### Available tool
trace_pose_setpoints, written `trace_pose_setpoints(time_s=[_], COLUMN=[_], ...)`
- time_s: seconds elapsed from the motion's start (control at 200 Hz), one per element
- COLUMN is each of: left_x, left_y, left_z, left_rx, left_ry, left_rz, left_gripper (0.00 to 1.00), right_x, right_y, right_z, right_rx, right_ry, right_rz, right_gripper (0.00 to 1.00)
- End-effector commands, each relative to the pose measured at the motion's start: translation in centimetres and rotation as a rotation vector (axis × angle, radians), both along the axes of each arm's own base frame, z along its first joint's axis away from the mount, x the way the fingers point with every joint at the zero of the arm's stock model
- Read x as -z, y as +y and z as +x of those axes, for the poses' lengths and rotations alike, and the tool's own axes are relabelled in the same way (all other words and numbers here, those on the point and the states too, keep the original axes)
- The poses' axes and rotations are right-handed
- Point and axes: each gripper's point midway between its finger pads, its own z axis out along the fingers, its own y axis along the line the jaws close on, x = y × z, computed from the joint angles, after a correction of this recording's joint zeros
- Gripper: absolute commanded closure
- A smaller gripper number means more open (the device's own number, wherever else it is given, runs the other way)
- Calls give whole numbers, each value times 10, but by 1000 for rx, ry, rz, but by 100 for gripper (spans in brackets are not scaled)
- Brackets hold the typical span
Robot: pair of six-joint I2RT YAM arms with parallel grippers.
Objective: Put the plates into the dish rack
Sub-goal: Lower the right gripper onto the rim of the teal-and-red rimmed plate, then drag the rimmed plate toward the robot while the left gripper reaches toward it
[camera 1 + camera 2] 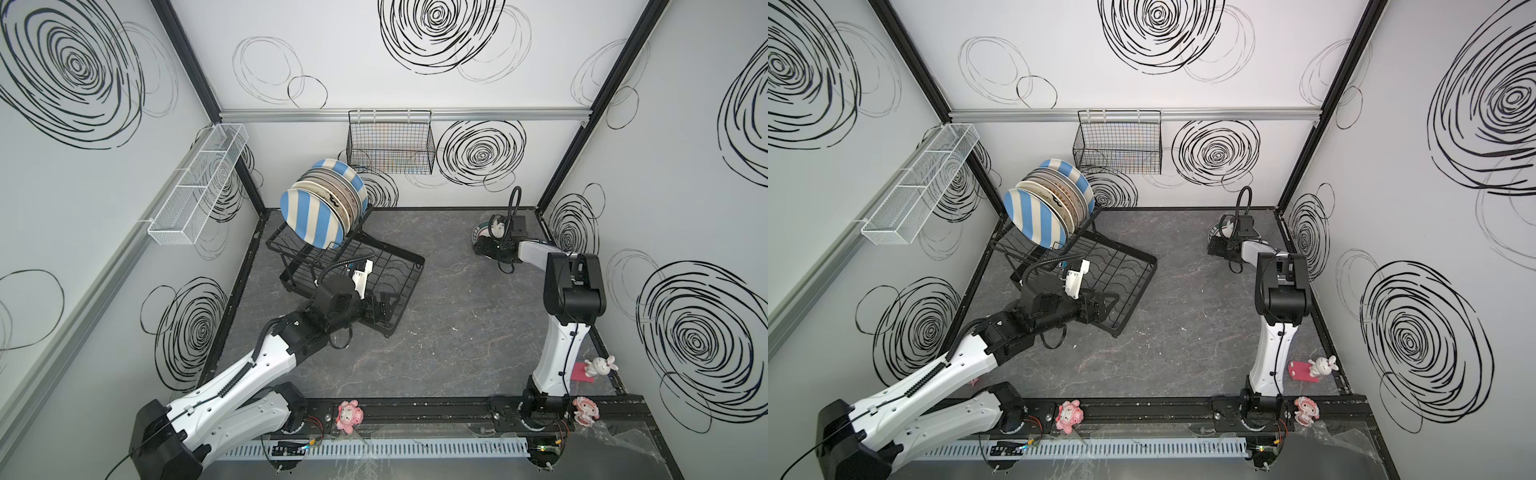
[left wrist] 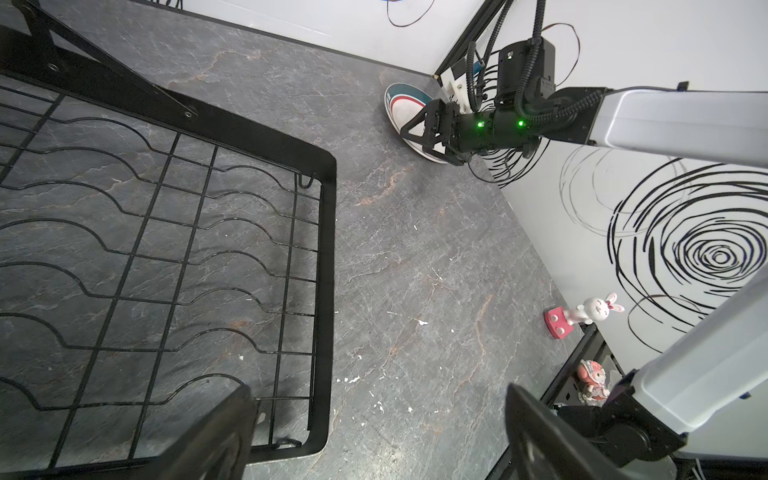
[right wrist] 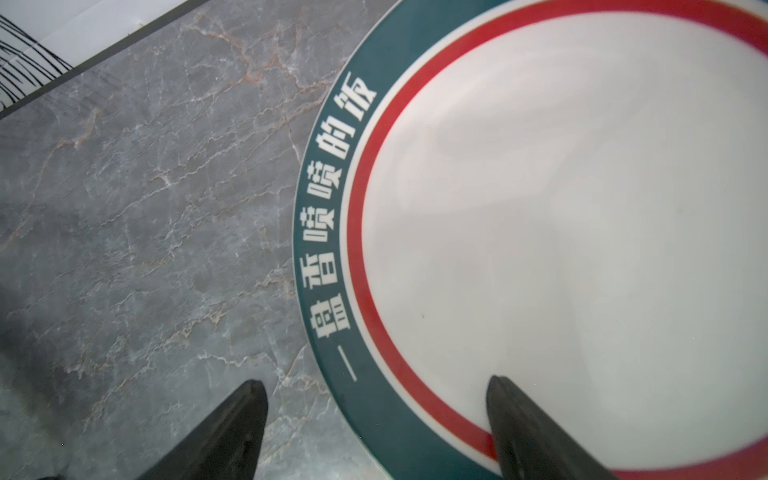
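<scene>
On table (image 1: 457, 332): dish rack (image 2: 327, 257) far left, upper tier packed with upright plates (image 1: 311, 220). Loose teal-rim plate (image 3: 561, 228) flat in far right corner; stiff, glazed-slippery, breakable, so pinch rim. There right end effector (image 3: 374, 380) spread, straddling rim; left end effector (image 2: 378, 388) spread, empty.

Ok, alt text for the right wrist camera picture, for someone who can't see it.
A white plate with a teal rim and red ring lies on a grey marbled table. Two dark fingers stand apart, one over the plate, one beside it.

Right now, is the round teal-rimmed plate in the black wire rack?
Out: the plate lies on the grey table, not the rack.
</scene>
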Motion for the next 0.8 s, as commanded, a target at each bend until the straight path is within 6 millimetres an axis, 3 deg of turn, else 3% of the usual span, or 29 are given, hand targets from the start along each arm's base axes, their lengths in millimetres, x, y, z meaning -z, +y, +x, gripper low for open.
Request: trace_pose_setpoints(time_s=[0.0,0.28,0.52,0.795], left_x=[-5,-5,0,4], left_y=[-2,-1,-1,-7], left_z=[4,3,2,2], left_rx=[7,8,10,24], left_ry=[-30,-28,-17,-5], left_rz=[-13,-14,-3,-6], left_gripper=[4,4,4,4], right_x=[24,27,32,18], right_y=[21,50,74,129], right_z=[-38,-91,-163,-241], right_rx=[-41,-84,-127,-300], right_ry=[121,152,191,219], right_rz=[-3,12,29,107], right_gripper=[13,13,13,13])
